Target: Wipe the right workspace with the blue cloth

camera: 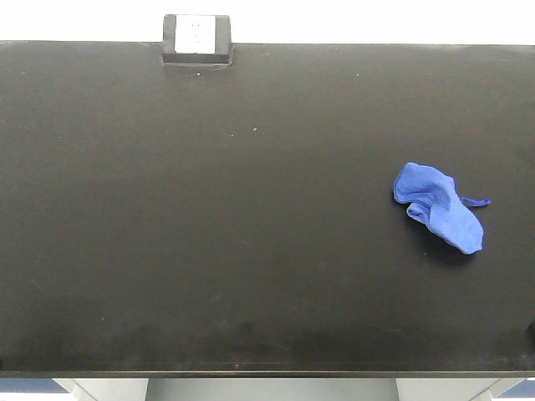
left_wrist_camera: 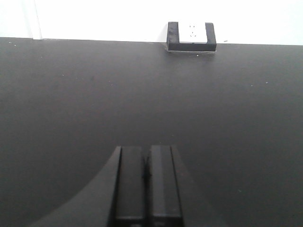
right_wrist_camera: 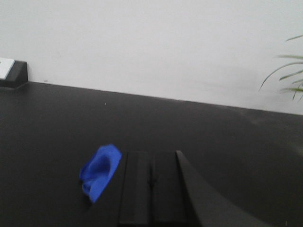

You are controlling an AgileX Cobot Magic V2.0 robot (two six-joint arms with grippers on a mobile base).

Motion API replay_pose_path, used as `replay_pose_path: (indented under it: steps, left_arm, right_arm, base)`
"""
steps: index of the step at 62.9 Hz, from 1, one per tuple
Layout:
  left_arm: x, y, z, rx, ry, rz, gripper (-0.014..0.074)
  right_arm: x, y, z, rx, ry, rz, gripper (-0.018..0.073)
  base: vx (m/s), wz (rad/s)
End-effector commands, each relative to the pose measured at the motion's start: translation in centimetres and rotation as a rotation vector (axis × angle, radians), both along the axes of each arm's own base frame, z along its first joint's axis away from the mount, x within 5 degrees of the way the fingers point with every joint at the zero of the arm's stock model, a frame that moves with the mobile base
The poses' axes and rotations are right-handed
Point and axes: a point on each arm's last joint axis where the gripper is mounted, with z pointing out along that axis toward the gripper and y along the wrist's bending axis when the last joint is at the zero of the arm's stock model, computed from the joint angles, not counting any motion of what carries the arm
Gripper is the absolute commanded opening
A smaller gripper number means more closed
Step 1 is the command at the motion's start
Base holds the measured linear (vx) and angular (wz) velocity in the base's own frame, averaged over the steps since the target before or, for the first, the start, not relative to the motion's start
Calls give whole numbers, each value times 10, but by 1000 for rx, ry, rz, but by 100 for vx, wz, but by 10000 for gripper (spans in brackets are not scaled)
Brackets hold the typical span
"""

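1. Right gripper [right_wrist_camera: 150,182]: fingers pressed together, nothing between them, per the right wrist view. It hangs above the black tabletop [right_wrist_camera: 227,142], pointing toward the back wall.
2. Left gripper [left_wrist_camera: 147,177]: fingers also pressed together, holding nothing, over bare tabletop on the left side, aimed at the wall outlet box [left_wrist_camera: 191,36].
3. Blue cloth [camera: 439,205]: lies crumpled in a loose heap on the right half of the table, a thin tag or strip sticking out on its right side. No gripper touches it. In the right wrist view it shows just left of the right gripper's fingers [right_wrist_camera: 100,171], partly cut off by them.
4. Progress, judged: the cloth lying loose on the right workspace with both grippers free fits two stages, either cloth waiting to be picked up for wiping, or cloth dropped after the wipe. The pictures do not settle which.
5. Table surface: dark, matte, a few tiny pale specks near the middle back; no clear wipe streaks or spill that would show what has been cleaned.
6. Hidden or unclear: only the tip of the right gripper shows in the front view, so gripper height over the table is hard to judge. The near part of the cloth is hidden behind the right gripper body. Plant leaves [right_wrist_camera: 286,73] are cut off at the right edge.
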Motion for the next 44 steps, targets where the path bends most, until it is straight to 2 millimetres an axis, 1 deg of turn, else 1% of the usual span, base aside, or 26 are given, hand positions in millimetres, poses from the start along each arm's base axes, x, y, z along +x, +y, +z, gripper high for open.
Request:
replay_pose_path:
  steps: [1,3,12,44]
  left_arm:
    - [1,-1,-2,-9,-64,-14,-6]
    - [1,-1,-2,-9,-65,-14,-6]
    - [1,-1,-2,-9,-64,-14,-6]
    - [1,-1,-2,-9,-64,-14,-6]
  right_arm:
    - [-1,0,-2,1,-137,-4,-8]
    - [0,0,-3,5,-96,-3,-8]
    - [-1,0,-5,5,-83,-3,-8]
    - [-1,0,-5,4,-83,-3,-8]
  base:
    - [0,0]
    - [0,0]
    - [0,0]
    - [0,0]
